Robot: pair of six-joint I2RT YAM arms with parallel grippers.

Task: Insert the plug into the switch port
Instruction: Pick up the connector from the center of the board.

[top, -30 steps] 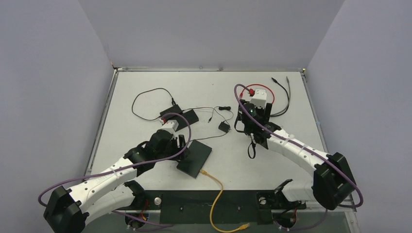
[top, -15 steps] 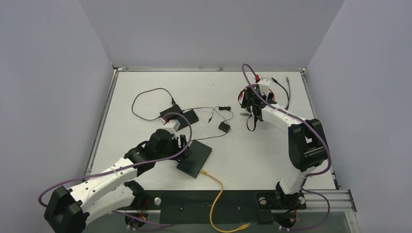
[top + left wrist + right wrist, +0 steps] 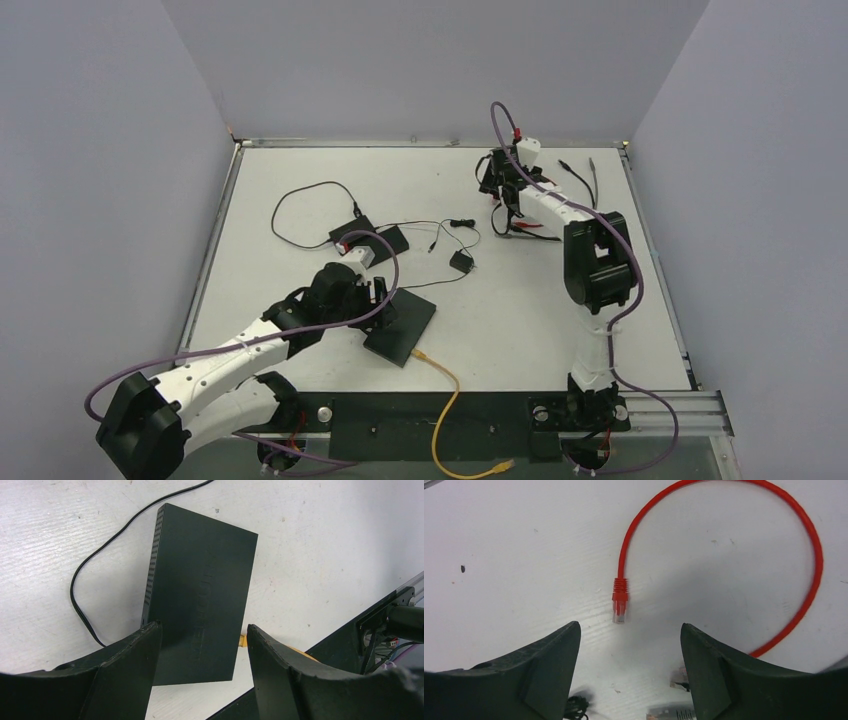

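Note:
The black switch (image 3: 402, 325) lies flat on the table in front of the left arm; in the left wrist view it (image 3: 200, 595) fills the middle. My left gripper (image 3: 384, 296) (image 3: 202, 627) is open and empty, with its jaws straddling the switch's near end from above. A yellow cable's plug (image 3: 420, 354) (image 3: 242, 641) lies at the switch's near edge. My right gripper (image 3: 497, 188) (image 3: 629, 625) is open and empty at the far back of the table, just short of a red cable's clear plug (image 3: 619, 607). The red cable (image 3: 774, 495) loops round to the right.
A small black adapter (image 3: 461, 262) and a black box (image 3: 352, 232) with thin black leads lie mid-table. Black cables (image 3: 585, 190) lie at the back right. In the right wrist view, a metal connector (image 3: 674, 712) and a dark cable end (image 3: 574, 707) lie between the fingers.
The right arm has swung from mid-table to the far back, and its gripper now hovers by the red plug. The left gripper has barely moved over the switch.

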